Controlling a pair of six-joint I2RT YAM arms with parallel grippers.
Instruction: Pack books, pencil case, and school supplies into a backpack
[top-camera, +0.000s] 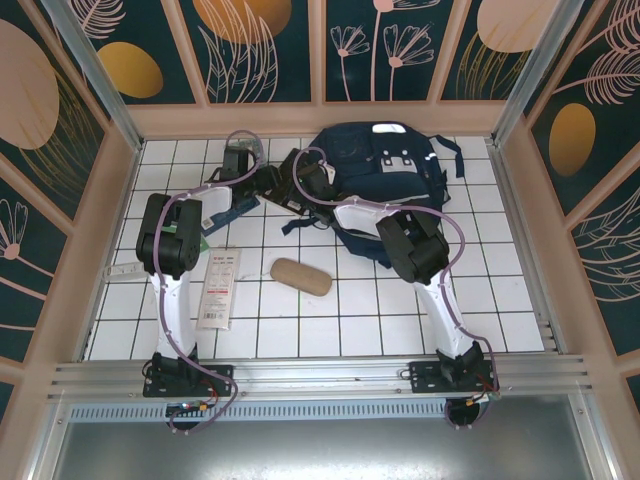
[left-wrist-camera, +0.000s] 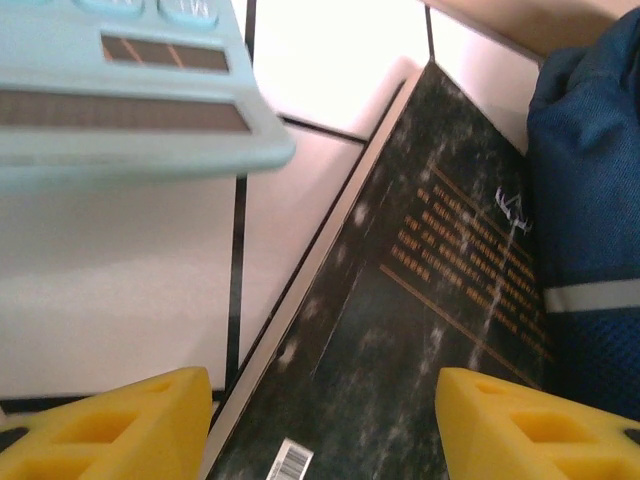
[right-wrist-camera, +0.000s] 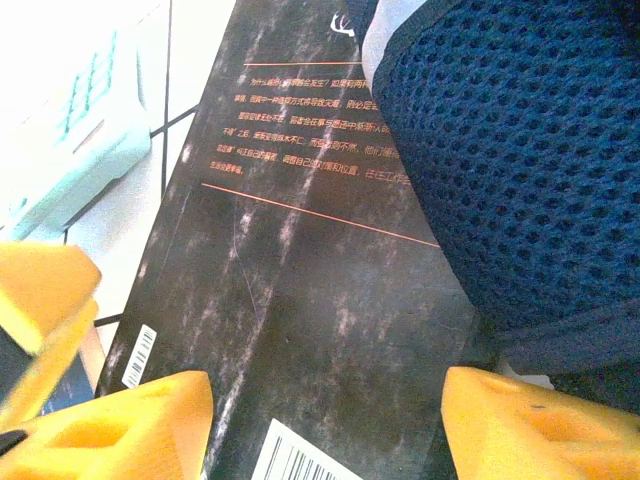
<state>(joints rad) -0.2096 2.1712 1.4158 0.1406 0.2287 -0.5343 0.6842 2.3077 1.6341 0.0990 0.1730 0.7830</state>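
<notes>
Black book (left-wrist-camera: 420, 330) flat on tiled table (left-wrist-camera: 120, 290), backpack (left-wrist-camera: 590, 200) mesh overlapping its right edge, teal calculator (left-wrist-camera: 130, 100) just left of it; left gripper (left-wrist-camera: 325, 420) and right gripper (right-wrist-camera: 325, 420) over it, jaws spread, empty.

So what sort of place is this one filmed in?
Most likely a purpose-built robot test cell, not a real classroom: a white tiled tabletop walled in by floral printed panels, with an aluminium rail along the near edge.
</notes>
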